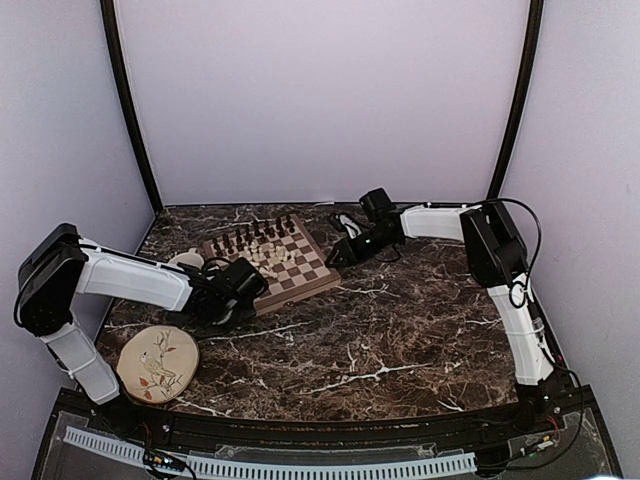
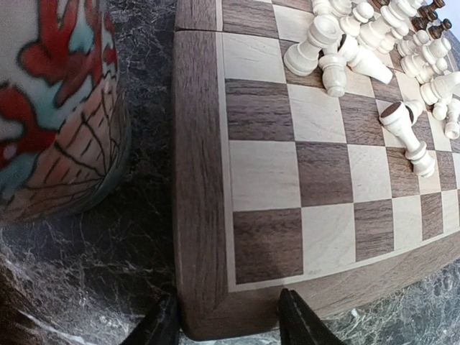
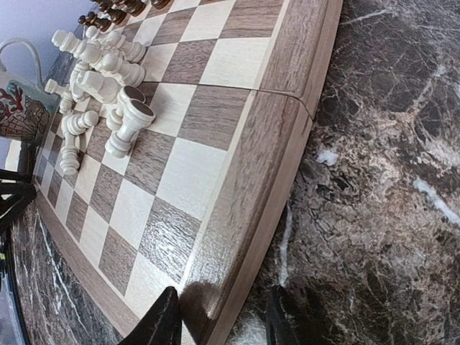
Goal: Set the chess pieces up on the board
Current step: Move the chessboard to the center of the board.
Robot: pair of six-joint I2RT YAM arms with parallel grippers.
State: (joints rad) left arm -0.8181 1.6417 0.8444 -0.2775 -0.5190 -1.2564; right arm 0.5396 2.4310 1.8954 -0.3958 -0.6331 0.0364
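Observation:
The board [image 1: 300,282] lies at the back of the marble table. Dark chess pieces [image 1: 250,236] stand along its far edge. Cream chess pieces [image 1: 268,255] lie in a heap near its middle, several tipped over [image 2: 359,50] [image 3: 100,79]. My left gripper [image 1: 234,296] is at the board's near-left corner. In the left wrist view its jaws [image 2: 226,327] stand apart and straddle that corner of the border [image 2: 201,180]. My right gripper [image 1: 341,255] is at the right corner. One fingertip [image 3: 162,323] is over the border [image 3: 280,108], the other on the table beside the edge.
A red-and-teal patterned mug [image 2: 50,108] stands on the table just left of the board [image 1: 185,262], close to my left wrist. A round beige bird-patterned plate [image 1: 157,362] lies at the near left. Purple walls close in the table on three sides.

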